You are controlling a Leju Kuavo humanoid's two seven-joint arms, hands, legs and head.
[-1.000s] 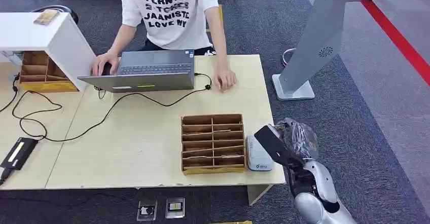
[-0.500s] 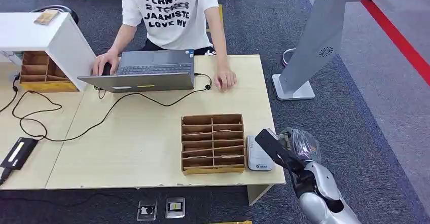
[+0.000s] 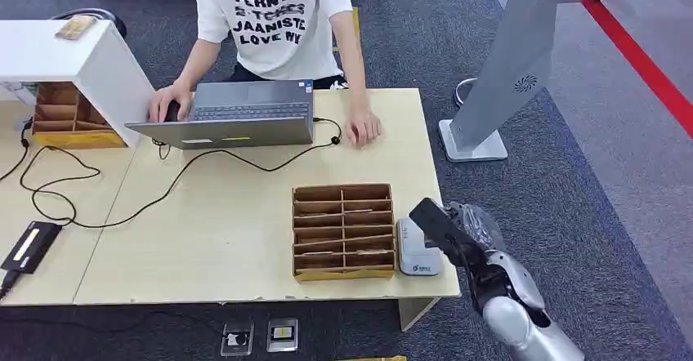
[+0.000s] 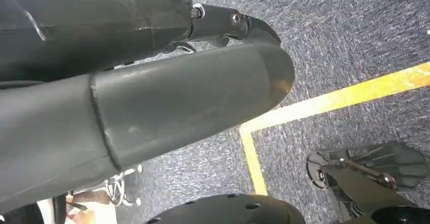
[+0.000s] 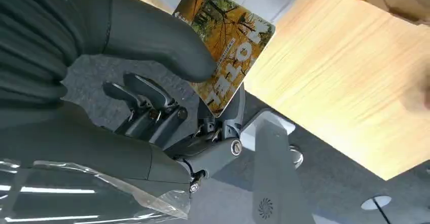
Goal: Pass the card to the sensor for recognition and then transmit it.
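R hand (image 5: 167,82) raised at table (image 3: 245,214) corner, thumb pinching card (image 5: 228,46) over white sensor (image 3: 415,248); L hand (image 4: 152,97) state unclear.

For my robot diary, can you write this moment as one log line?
right robot hand: holds card | card: beside sensor at table edge | left robot hand: hanging over floor

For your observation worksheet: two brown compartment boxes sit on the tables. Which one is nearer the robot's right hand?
The slotted organizer beside the white card sensor, close to the right hand; the other sits far off beside the laptop.
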